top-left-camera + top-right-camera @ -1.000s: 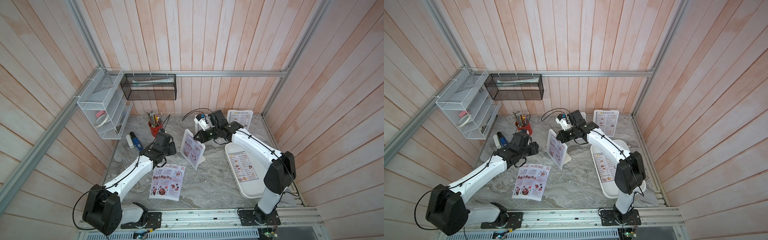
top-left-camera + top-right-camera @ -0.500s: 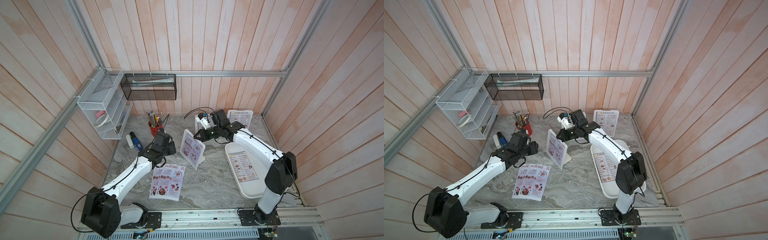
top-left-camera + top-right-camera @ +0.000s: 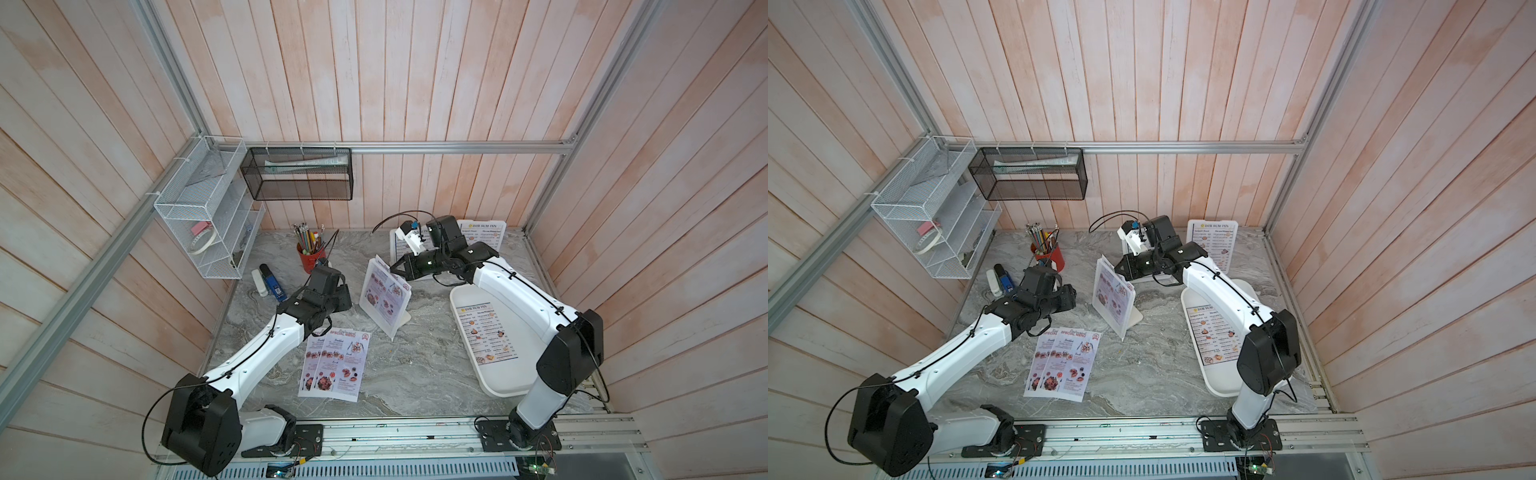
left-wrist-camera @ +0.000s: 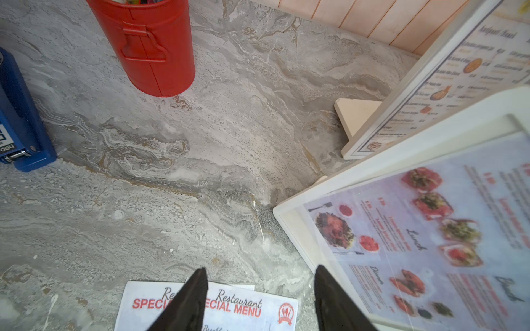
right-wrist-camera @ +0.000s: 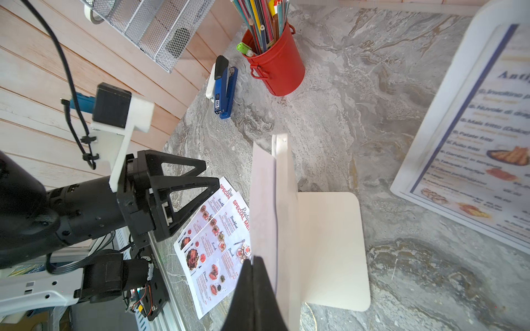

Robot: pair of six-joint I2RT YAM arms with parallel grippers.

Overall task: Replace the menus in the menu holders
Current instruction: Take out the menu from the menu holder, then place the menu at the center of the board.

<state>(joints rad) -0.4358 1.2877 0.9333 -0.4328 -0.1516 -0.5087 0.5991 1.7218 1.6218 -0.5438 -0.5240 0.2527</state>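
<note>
Right gripper [image 5: 253, 259] pressed together, seemingly pinching the menu sheet [image 5: 262, 200] at its top corner to pull it from the upright menu holder [image 5: 286, 217]; left gripper [image 4: 259, 275] spread, empty, over 2 loose menus [image 3: 334, 365].

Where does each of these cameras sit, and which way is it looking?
Top views: high at the front, looking down on the table; left arm and right arm show.
Left wrist: on the left arm, facing down at red cup and menu holder; open left fingers show.
Right wrist: on the right arm, looking along that holder's edge; shut right fingers and the left fingers show.
Shared: both wrist views see the red cup.
</note>
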